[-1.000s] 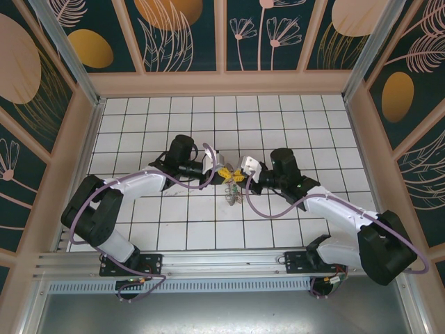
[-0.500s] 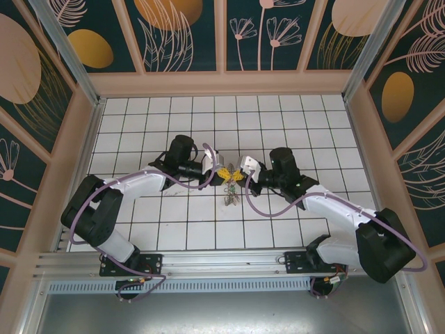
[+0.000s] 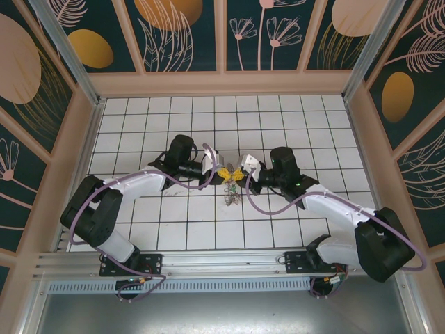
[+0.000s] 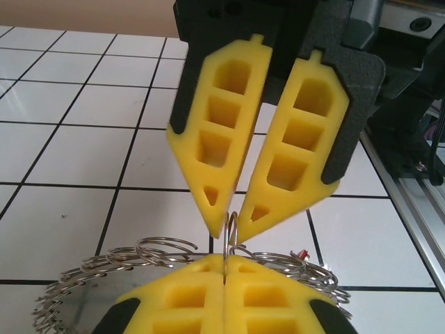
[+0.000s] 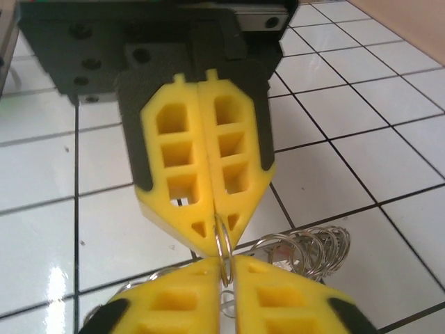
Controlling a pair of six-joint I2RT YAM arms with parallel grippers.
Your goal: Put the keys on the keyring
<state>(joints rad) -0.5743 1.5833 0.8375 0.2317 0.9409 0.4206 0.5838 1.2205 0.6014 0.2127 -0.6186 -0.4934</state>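
Note:
Both grippers meet tip to tip above the middle of the tiled floor. My left gripper (image 3: 224,172) (image 4: 224,260) is shut, its yellow pads pinching a small steel split ring (image 4: 232,233). My right gripper (image 3: 238,175) (image 5: 227,264) faces it, its tips slightly open around the same small ring (image 5: 222,242). Below them hangs the keyring (image 3: 233,197), a pale flat ring (image 4: 76,304) with many small split rings (image 4: 156,248) along its rim. A red tag (image 4: 303,252) peeks out among the rings (image 5: 306,249). The keys themselves are too small to make out.
White tiled floor (image 3: 181,223) spreads all round the grippers. Wooden-framed patterned walls (image 3: 222,35) close off the back and both sides. An aluminium rail (image 3: 222,261) with the arm bases runs along the near edge.
My right gripper has stayed in place. The left arm and the hanging ring cluster have barely moved.

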